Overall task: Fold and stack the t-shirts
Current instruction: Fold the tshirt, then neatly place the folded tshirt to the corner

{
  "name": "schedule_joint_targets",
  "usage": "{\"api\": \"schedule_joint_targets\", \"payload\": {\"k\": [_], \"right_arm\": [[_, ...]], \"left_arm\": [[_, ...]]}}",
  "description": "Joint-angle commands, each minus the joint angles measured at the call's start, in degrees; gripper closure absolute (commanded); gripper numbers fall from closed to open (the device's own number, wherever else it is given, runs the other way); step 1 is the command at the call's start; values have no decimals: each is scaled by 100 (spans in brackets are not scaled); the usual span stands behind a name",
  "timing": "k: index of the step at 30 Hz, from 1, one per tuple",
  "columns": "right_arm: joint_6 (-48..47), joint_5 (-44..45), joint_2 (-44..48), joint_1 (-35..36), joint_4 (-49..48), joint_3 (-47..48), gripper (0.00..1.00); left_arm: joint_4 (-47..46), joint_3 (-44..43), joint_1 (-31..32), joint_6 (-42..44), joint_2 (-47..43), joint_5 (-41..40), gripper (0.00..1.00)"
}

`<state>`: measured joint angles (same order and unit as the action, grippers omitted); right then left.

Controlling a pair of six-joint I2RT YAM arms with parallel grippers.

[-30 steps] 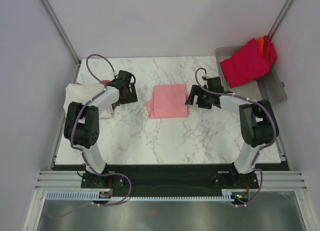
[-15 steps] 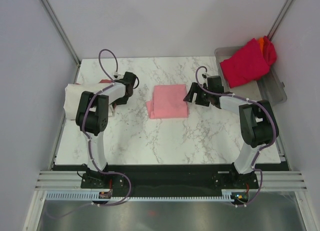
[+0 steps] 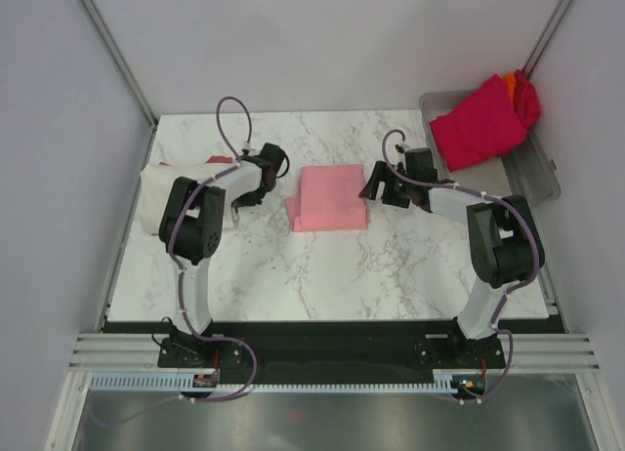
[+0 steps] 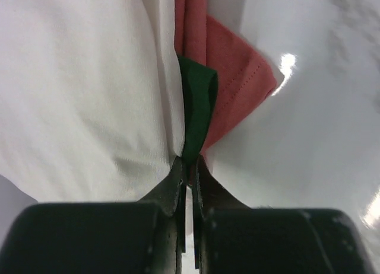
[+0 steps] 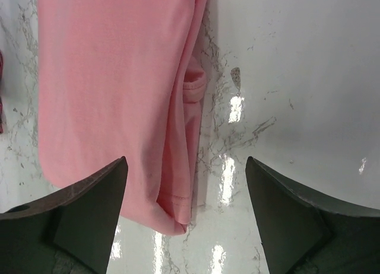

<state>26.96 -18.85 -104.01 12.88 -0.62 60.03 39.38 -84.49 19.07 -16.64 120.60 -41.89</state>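
Note:
A folded light pink t-shirt [image 3: 330, 197] lies mid-table. My right gripper [image 3: 377, 188] stands open at its right edge; in the right wrist view the gripper [image 5: 185, 162] straddles the pink shirt's [image 5: 113, 78] hemmed edge without touching it. At the left lies a cream-white t-shirt [image 3: 161, 192] with a red t-shirt [image 3: 220, 160] peeking out behind it. My left gripper [image 3: 244, 192] is shut at that pile's right edge. In the left wrist view the gripper [image 4: 189, 161] pinches the red shirt [image 4: 237, 78] and a dark green strip [image 4: 199, 105], beside the white cloth [image 4: 83, 96].
A grey translucent tray [image 3: 532, 178] stands at the back right, holding a crimson t-shirt [image 3: 479, 124] with an orange one [image 3: 528, 95] behind it. Bare marble table [image 3: 322, 270] lies in front of the pink shirt. Frame posts rise at both back corners.
My left gripper has shut on the edge of the left pile, and its arm has swung to the right. The right gripper has barely moved.

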Motion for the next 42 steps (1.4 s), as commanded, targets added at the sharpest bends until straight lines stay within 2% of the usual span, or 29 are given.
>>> {"api": "schedule_joint_targets", "payload": {"k": [1, 7, 11, 12, 13, 16, 21, 23, 25, 26, 28, 29, 30, 33, 38, 42], "right_arm": [[-42, 127, 12, -23, -87, -18, 12], [-33, 233, 38, -14, -96, -70, 12], [-42, 277, 47, -14, -96, -70, 12], [-42, 277, 47, -14, -96, -70, 12], [-33, 277, 47, -14, -96, -70, 12], [-42, 242, 38, -14, -105, -70, 11], [55, 22, 21, -14, -332, -123, 9], [151, -153, -23, -14, -421, -106, 8], [222, -215, -84, -14, -553, -71, 7], [248, -233, -207, -14, -553, 25, 7], [353, -285, -470, -14, -518, 184, 7], [389, -303, -558, -14, -474, 350, 10], [441, -295, -646, -14, -343, 447, 17], [442, -163, -963, -5, -27, 773, 23], [503, -128, -1253, -5, 45, 1115, 26], [442, -84, -1648, 30, 563, 1607, 29]], "left_arm": [[149, -59, 474, -576, -519, 891, 98], [176, -33, 703, -1025, -747, 1578, 98], [176, -33, 791, -1200, -950, 1903, 92], [167, -41, 809, -1227, -994, 2069, 87], [176, -41, 835, -1245, -1046, 2123, 73], [167, 11, 879, -1324, -1415, 2229, 56], [167, -6, 862, -1297, -1952, 2343, 46], [123, -24, 853, -1315, -2048, 2465, 39], [-78, 29, 853, -1298, -2137, 2685, 27], [-349, 98, 835, -1263, -2137, 3051, 24], [-632, 160, 765, -1262, -2049, 3492, 7], [-746, 161, 739, -1297, -1988, 3816, 5], [-904, 135, 721, -1324, -1787, 3924, 5], [-1089, -111, 703, -1350, -1443, 4162, 6], [-1265, -594, 633, -1394, -679, 4679, 13], [-1309, -753, 519, -1438, -300, 4944, 15]]}}
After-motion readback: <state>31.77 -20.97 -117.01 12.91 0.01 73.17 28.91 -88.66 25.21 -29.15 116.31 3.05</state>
